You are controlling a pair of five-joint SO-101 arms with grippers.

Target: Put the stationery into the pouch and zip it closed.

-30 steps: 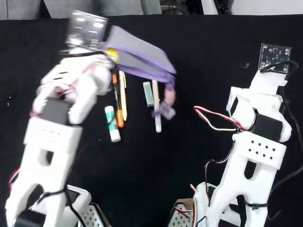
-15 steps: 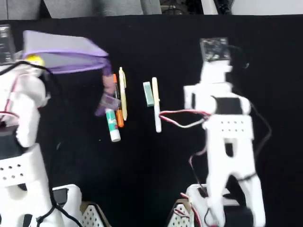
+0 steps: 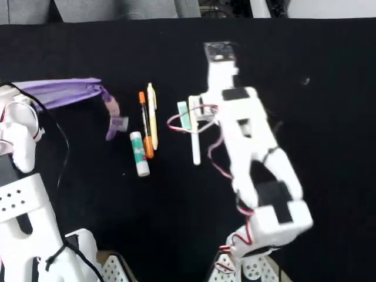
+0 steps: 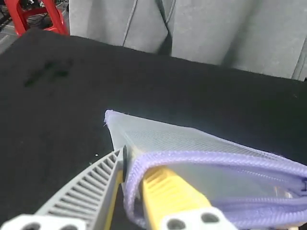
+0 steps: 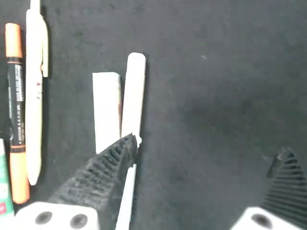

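Your left gripper [image 4: 130,165] is clamped on the purple pouch [image 3: 59,93], which sits left of the stationery. Your right gripper [image 5: 201,167] is spread wide, one jaw over the white pen [image 5: 133,91]. Loose items, five: white pen, one cream pen [image 5: 34,96], one eraser [image 5: 106,110], one marker [image 5: 17,96], one glue stick [image 3: 139,154].

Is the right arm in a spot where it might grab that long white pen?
Probably yes. The right gripper hangs open right over the white pen, with nothing lying on it. The eraser lies close beside the pen, so the fingers may catch it too.
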